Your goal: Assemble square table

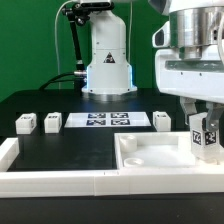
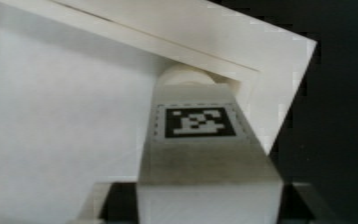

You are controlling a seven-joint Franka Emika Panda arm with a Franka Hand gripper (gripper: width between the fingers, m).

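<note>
The white square tabletop (image 1: 150, 158) lies like a tray at the front on the exterior view's right. My gripper (image 1: 205, 128) is shut on a white tagged leg (image 1: 204, 137) and holds it upright over the tabletop's right part, by the rim. In the wrist view the leg (image 2: 197, 130) fills the middle between my two dark fingers (image 2: 126, 202). Its far end is close to the tabletop's inner corner (image 2: 247, 62); I cannot tell if they touch. Three more legs lie on the black table: two at the left (image 1: 25, 123) (image 1: 52, 122) and one (image 1: 162, 120) behind the tabletop.
The marker board (image 1: 105, 121) lies flat between the loose legs. Long white bars (image 1: 50, 181) run along the front and up the left edge. The robot base (image 1: 107, 60) stands at the back, with a cable to its left.
</note>
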